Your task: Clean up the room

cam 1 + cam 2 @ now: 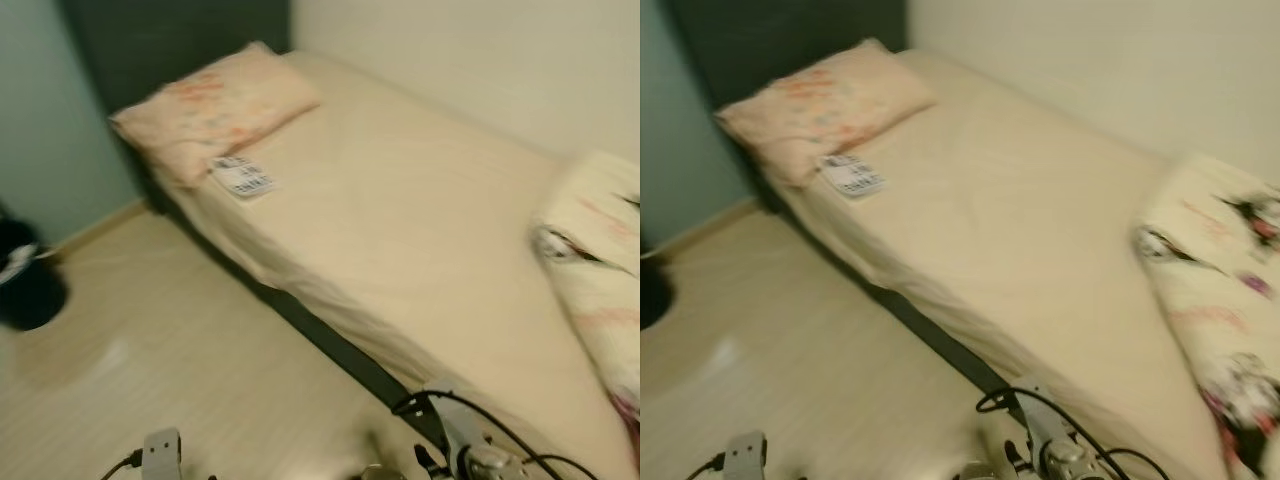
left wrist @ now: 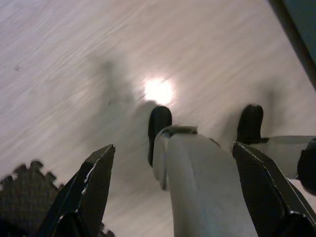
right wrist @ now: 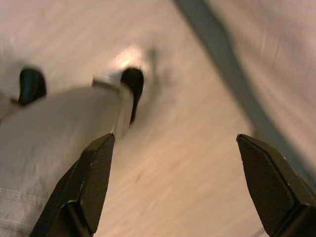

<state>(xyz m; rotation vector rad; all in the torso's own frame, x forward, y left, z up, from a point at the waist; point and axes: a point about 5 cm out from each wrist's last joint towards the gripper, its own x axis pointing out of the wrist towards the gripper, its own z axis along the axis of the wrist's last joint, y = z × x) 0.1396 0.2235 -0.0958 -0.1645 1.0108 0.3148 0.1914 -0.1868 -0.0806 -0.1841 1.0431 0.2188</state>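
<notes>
Left gripper [image 2: 173,190] and right gripper [image 3: 177,182] hanging over floor [image 1: 200,370], jaws wide apart, empty

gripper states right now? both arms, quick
Left gripper: open, holding nothing, pointed down at the wooden floor.
Right gripper: open, holding nothing, over the floor beside the bed.

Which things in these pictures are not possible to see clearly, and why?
- Printed item on the bed beside the pillow: its text is too small and blurred in both eye views.
- Dark bin on the floor: cut off by the left edge in the left eye view.
- Patterned blanket: cut off by the right edge; its pattern is blurred.
</notes>
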